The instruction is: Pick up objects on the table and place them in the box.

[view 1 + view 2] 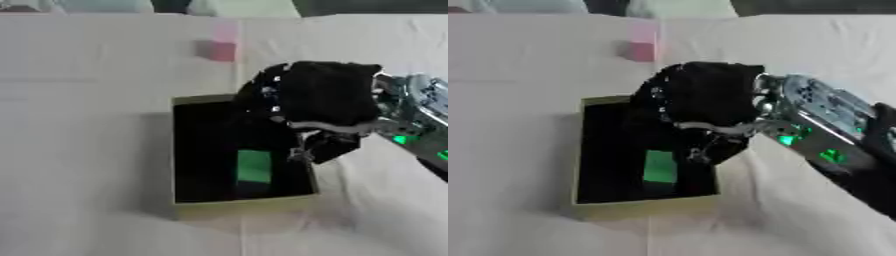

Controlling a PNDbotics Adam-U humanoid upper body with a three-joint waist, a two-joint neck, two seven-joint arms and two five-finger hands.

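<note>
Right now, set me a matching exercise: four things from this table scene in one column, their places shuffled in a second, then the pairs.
Things:
1. green rectangular block
2. pink cube-shaped block
3. shallow dark-lined cardboard box
4. black right hand

Places:
A. over the box's far right corner
B. on the white cloth beyond the box
C. lying inside the box
D. on the cloth in the middle, open side up

Pairs: 1-C, 2-B, 3-D, 4-A
</note>
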